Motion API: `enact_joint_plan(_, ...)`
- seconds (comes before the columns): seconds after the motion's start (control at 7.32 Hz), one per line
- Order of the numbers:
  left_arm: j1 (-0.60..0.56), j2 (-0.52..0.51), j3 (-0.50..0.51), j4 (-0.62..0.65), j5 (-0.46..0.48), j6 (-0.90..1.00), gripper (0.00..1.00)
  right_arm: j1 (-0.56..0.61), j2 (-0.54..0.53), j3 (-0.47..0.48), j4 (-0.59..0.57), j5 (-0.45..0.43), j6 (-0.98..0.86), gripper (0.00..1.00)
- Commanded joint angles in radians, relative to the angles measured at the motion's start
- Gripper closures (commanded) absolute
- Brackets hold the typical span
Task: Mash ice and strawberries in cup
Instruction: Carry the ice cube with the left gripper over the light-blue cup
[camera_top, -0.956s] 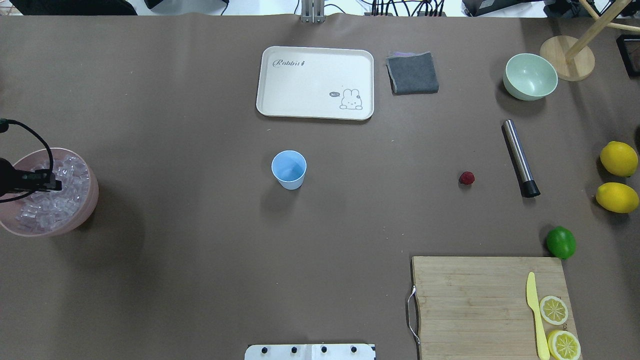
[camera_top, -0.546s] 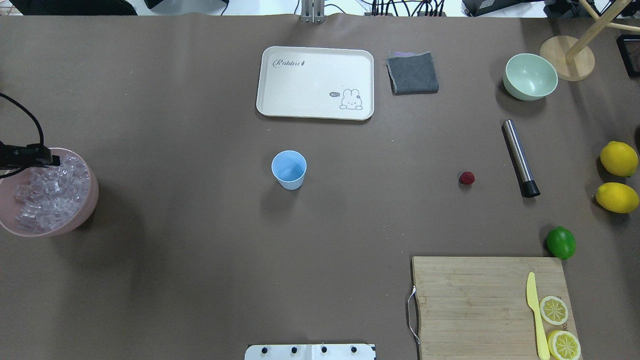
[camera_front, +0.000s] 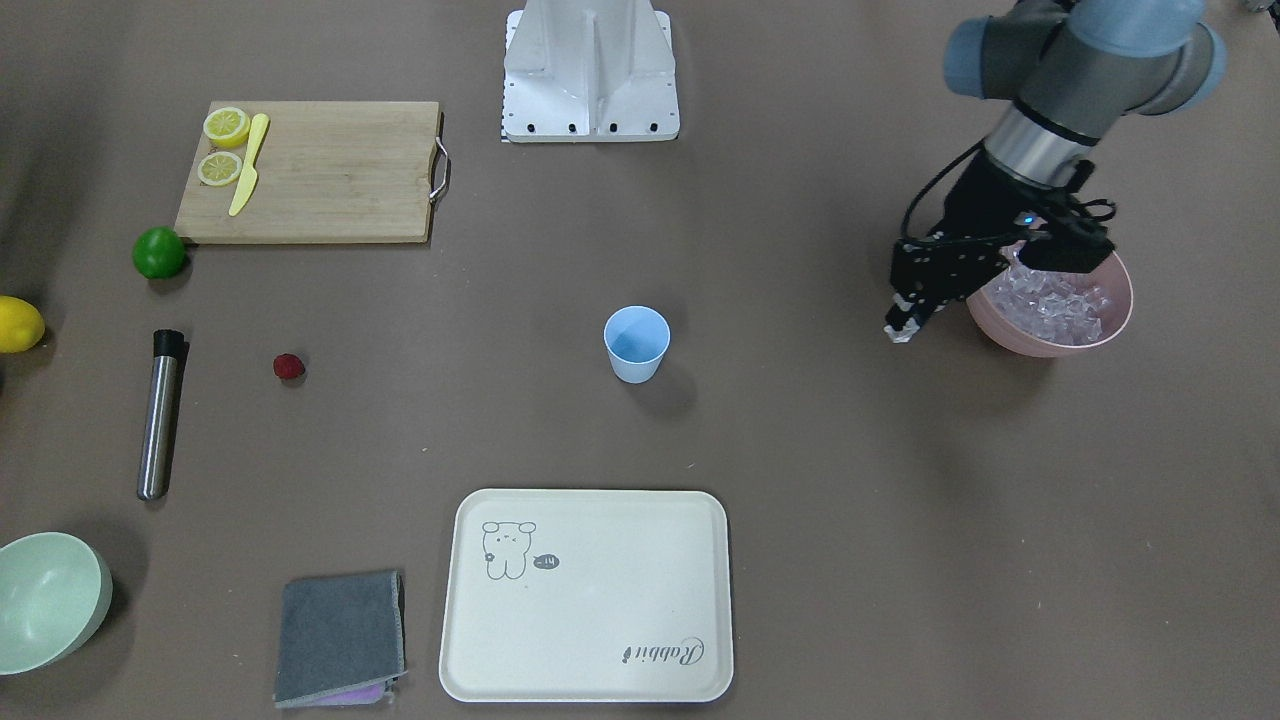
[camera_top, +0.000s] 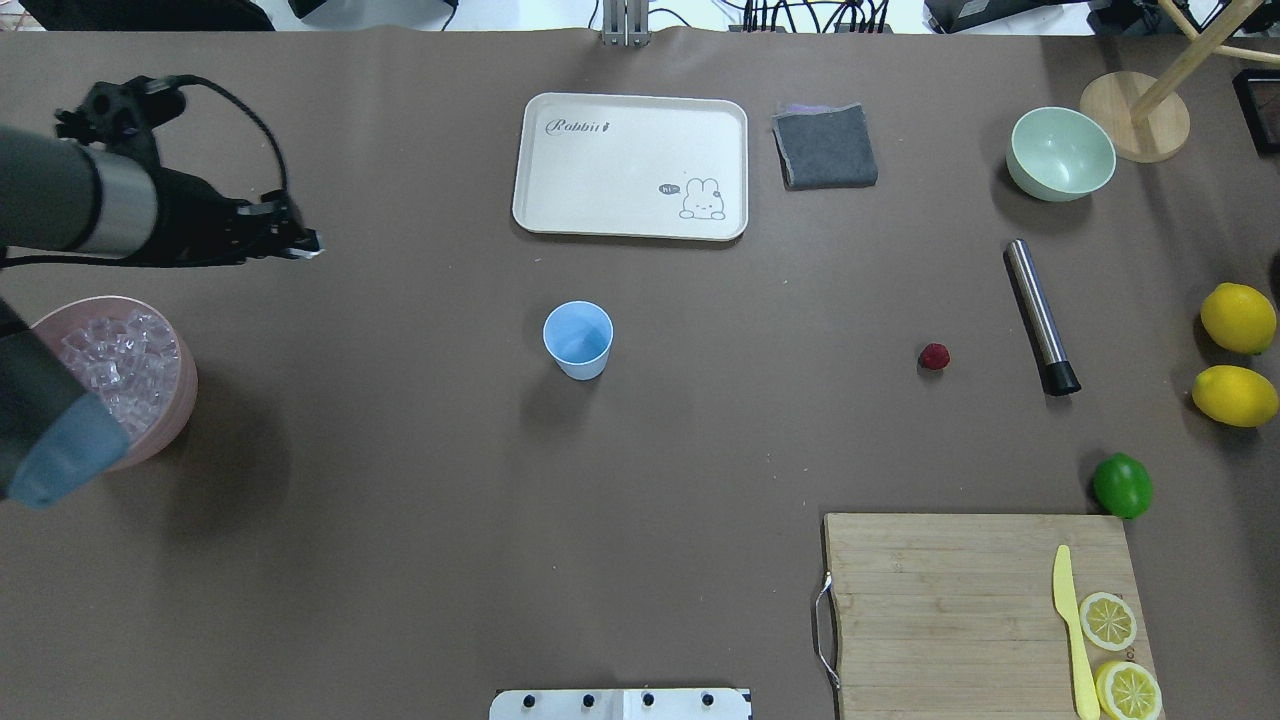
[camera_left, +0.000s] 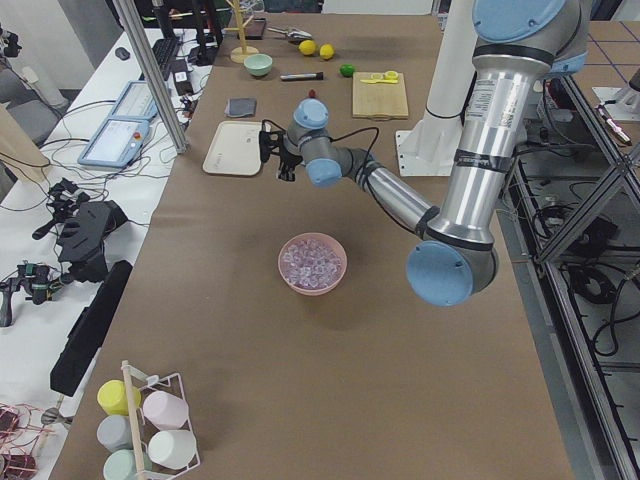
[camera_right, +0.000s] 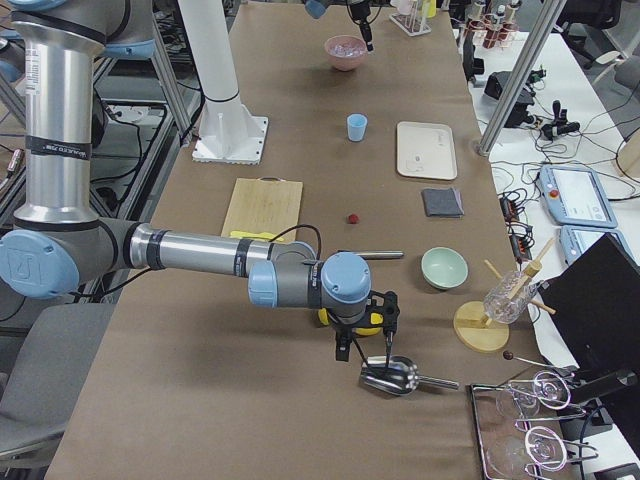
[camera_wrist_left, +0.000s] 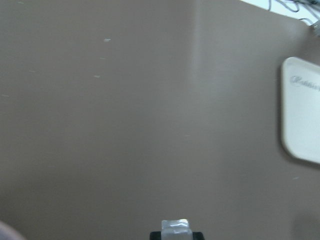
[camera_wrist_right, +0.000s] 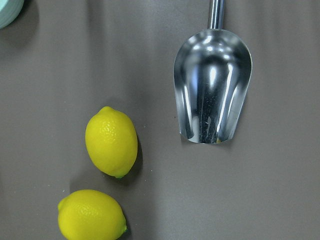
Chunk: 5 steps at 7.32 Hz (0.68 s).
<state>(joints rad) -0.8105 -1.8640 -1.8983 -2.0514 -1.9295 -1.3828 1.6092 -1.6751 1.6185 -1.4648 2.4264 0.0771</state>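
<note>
The light-blue cup (camera_top: 578, 338) stands upright mid-table, also in the front view (camera_front: 636, 343). The ice (camera_top: 118, 362) fills a pink bowl (camera_front: 1120, 320) at the table's left end. My left gripper (camera_top: 308, 243) is shut on one ice cube (camera_wrist_left: 175, 226) and hovers between the bowl and the cup, left of the cup and toward the far side; it also shows in the front view (camera_front: 898, 332). The strawberry (camera_top: 934, 356) lies on the table right of the cup. My right gripper (camera_right: 365, 352) hangs over a metal scoop (camera_wrist_right: 212, 90); it is open.
A cream tray (camera_top: 630, 165), a grey cloth (camera_top: 825, 145) and a pale green bowl (camera_top: 1060, 152) lie beyond the cup. A steel muddler (camera_top: 1040, 315), two lemons (camera_top: 1238, 317), a lime (camera_top: 1122, 485) and a cutting board (camera_top: 970, 600) are to the right.
My left gripper has risen out of the pink bowl with an ice cube and swung forward and right over the table, toward the cup's side.
</note>
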Motion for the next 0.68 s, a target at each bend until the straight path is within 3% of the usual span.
enact_joint_plan(0.0, 0.207, -0.226, 0.014, 0.213, 0.194, -0.109, 1.00, 0.000, 0.002, -0.006, 0.000, 0.016, -0.002, 0.00)
enact_joint_plan(0.27, 0.310, -0.318, 0.114, 0.218, 0.297, -0.153, 1.00, 0.000, -0.006, -0.008, 0.000, 0.016, -0.008, 0.00)
enact_joint_plan(0.55, 0.327, -0.339, 0.128, 0.215, 0.303, -0.154, 1.00, 0.000, -0.008, -0.006, 0.000, 0.014, -0.007, 0.00)
